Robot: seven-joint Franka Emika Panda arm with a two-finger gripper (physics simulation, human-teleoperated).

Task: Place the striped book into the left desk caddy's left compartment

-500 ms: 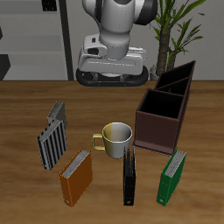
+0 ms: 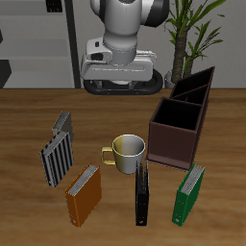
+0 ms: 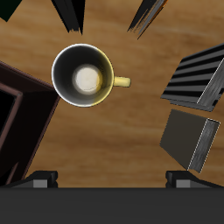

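The striped book stands upright on the table, in front of a smaller plain grey book. It also shows in the wrist view, beside the grey book. The dark brown desk caddy stands beside the mug, its compartments open upward; one wall of it shows in the wrist view. My gripper hangs high at the back of the table, far from the striped book. In the wrist view the gripper is open and empty, its fingertips spread wide.
A cream mug stands mid-table, well ahead of the gripper in the wrist view. An orange book, a black book and a green book stand near the front edge. A potted plant stands at the back.
The arm's upper part has shifted slightly. The gripper stays open and high, and nothing on the table has moved.
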